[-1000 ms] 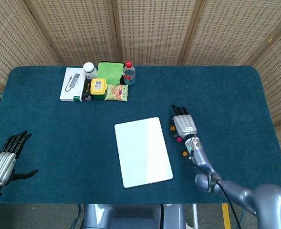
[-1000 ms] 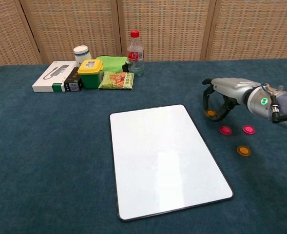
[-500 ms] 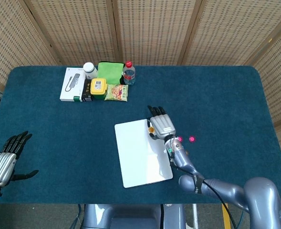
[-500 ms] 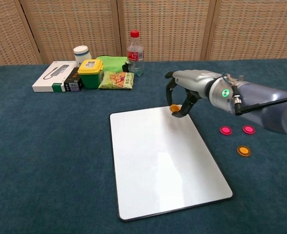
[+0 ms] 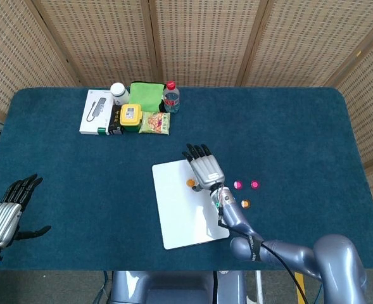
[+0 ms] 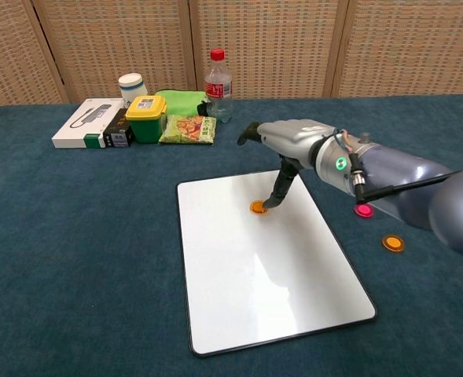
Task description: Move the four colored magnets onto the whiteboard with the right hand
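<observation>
1. The right hand (image 6: pixel 288 140) hangs over the upper part of the whiteboard (image 6: pixel 255 267). Its fingers are apart and hold nothing. In the chest view the fingers point left, away from the palm, and the thumb (image 6: pixel 281 185) reaches down toward the board.
2. The tip of the thumb stands just beside an orange magnet (image 6: pixel 258 207). Whether it touches the magnet cannot be told.
3. This orange magnet lies flat on the whiteboard, near its upper edge, and in the head view it shows just left of the right hand (image 5: pixel 205 170).
4. The three other magnets lie on the blue table (image 5: pixel 287 126), off the board to its right. The head view shows two pink magnets side by side, the nearer pink magnet (image 5: pixel 238 185) close to the board edge and the farther pink magnet (image 5: pixel 254 184) beyond it.
5. A second orange magnet (image 6: pixel 393 243) lies nearer the robot than the pink pair.
6. In the chest view the right forearm covers the farther pink magnet.
7. The left hand (image 5: pixel 6 213) shows at the left edge of the head view, well apart from the board, with fingers spread and nothing in them.
8. At the far side of the table stand a white box (image 6: pixel 82 133), a yellow-lidded container (image 6: pixel 145 117), a green cloth (image 6: pixel 181 102), a snack packet (image 6: pixel 187 129), a red-capped bottle (image 6: pixel 217 85) and a white jar (image 6: pixel 131 86).
</observation>
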Controlling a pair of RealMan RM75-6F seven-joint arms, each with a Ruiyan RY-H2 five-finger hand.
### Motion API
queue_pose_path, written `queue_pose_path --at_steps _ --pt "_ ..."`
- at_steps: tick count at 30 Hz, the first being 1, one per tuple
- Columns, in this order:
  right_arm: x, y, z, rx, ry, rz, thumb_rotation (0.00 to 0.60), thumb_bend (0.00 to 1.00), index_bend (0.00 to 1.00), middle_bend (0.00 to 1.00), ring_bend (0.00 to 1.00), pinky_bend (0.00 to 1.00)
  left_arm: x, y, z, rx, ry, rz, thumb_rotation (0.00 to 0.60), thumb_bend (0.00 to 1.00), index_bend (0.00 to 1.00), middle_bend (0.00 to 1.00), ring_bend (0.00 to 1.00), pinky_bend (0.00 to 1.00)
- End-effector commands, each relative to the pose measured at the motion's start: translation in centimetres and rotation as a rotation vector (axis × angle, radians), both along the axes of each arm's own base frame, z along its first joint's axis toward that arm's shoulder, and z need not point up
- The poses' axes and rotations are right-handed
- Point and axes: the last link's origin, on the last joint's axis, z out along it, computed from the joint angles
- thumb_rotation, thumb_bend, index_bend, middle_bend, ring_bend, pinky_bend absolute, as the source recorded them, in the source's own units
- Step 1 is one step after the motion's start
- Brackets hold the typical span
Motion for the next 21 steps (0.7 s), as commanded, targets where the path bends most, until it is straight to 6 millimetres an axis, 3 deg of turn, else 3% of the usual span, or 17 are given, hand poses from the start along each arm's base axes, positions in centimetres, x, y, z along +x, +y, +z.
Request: queue_pose_path --at_steps 1,5,10,21 --pt "-1.8 0.0 2.0 -0.03 0.03 0.009 0.6 0.21 0.3 0.0 0.0 0.0 0.0 0.0 0.0 -0.002 -0.001 -0.001 0.6 0.0 0.0 0.0 0.0 0.0" --pt "-4.7 0.6 3.9 -0.041 0.045 -0.025 0.6 0.25 0.38 0.0 0.0 0.0 0.0 0.0 0.0 -0.006 -0.002 -0.003 0.6 0.0 0.0 0.0 0.0 0.0" --pt "-8.2 1.9 5.1 -0.045 0.052 -0.07 0.6 0.26 0.4 0.0 0.0 0.0 0.1 -0.1 0.0 -0.008 -0.003 -0.007 0.6 0.0 0.0 0.0 0.0 0.0" --pt "-11.4 3.2 5.2 -0.044 0.032 -0.133 0.6 0.31 0.41 0.0 0.0 0.0 0.1 -0.1 0.0 -0.003 -0.002 -0.012 0.6 0.0 0.0 0.0 0.0 0.0"
